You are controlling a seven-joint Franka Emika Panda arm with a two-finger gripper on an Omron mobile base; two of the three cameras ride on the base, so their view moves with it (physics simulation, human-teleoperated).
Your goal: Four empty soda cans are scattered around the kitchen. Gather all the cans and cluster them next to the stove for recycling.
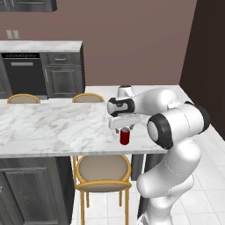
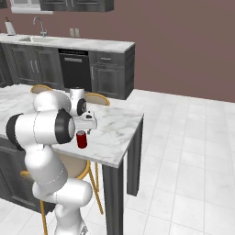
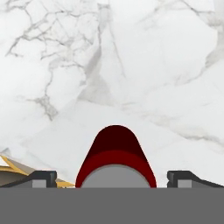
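One red soda can [image 1: 125,137] [image 2: 82,140] stands upright on the white marble island counter [image 1: 52,127], close to its front edge. My gripper [image 1: 125,128] [image 2: 85,130] hangs just above the can, pointing down, and it is open. In the hand view the can [image 3: 115,155] sits centred between the two dark fingertips [image 3: 41,178], which stand wide on either side of its silver top without touching it. The stove is out of view.
A tan-seated stool [image 1: 103,171] is tucked under the island right below the can, and two more stools [image 1: 88,98] stand at the far side. A dark dishwasher [image 1: 24,72] and cabinets line the back wall. A sink [image 2: 39,32] is at the back left.
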